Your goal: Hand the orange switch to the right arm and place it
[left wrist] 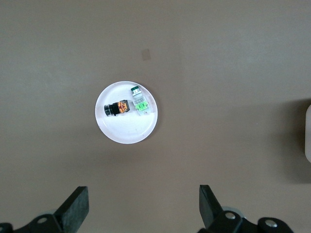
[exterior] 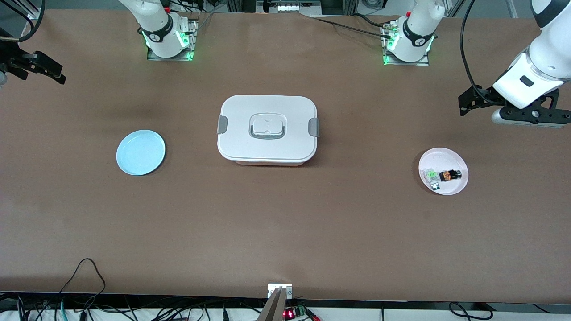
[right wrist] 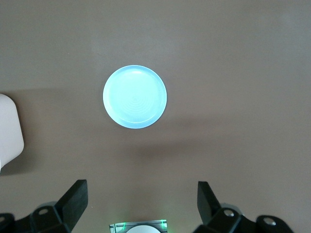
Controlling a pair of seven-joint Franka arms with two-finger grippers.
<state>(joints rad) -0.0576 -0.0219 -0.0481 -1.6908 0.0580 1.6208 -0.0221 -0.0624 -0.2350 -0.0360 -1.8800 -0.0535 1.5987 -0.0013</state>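
Orange switch point(exterior: 449, 175) lies on its side on the white plate point(exterior: 459, 156), toward the left arm's end of the tabletop point(exterior: 285, 232). Just beside it on the same plate sits a clear part with a green top point(exterior: 431, 175); from the left wrist view the two look nearly touching, and I cannot tell whether they do.

Left gripper point(left wrist: 143, 206) hovers high over bare tabletop near that plate, jaws wide apart, holding nothing. Right gripper point(right wrist: 142, 204) waits over the right arm's end, near the light blue plate point(exterior: 140, 152), jaws likewise apart and empty. A closed white lunch box point(exterior: 267, 129) stands between the two plates.

My handling estimate: the switch looks light, rigid, hard plastic with a metal section; not fragile, but small enough to skid on the glazed plate or roll. I would close across the black body, pinching its short width, keeping clear of the neighbour. I would grip near one end so the other protrudes for the right arm to take at handover.
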